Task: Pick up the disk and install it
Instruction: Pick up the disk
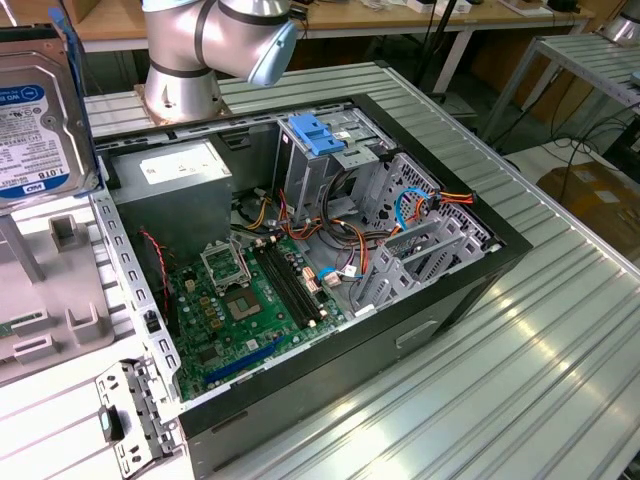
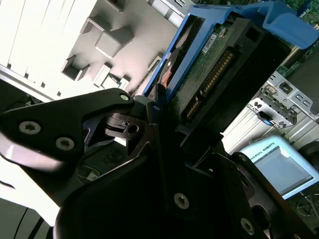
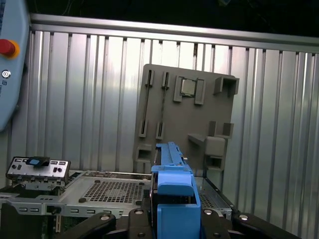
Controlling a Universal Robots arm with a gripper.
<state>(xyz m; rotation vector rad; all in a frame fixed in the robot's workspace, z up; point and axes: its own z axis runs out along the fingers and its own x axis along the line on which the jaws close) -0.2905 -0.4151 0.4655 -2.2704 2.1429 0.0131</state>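
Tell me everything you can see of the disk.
The disk is a flat rectangular hard drive with a white and blue label on one face and a green circuit board on the other. A light-blue plastic carrier frames it. The gripper holds it by one end, raised at the exterior view's left, apart from the open case.

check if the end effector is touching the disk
Touching. In the second wrist view the end effector pinches the disk by its blue frame, no gap showing.
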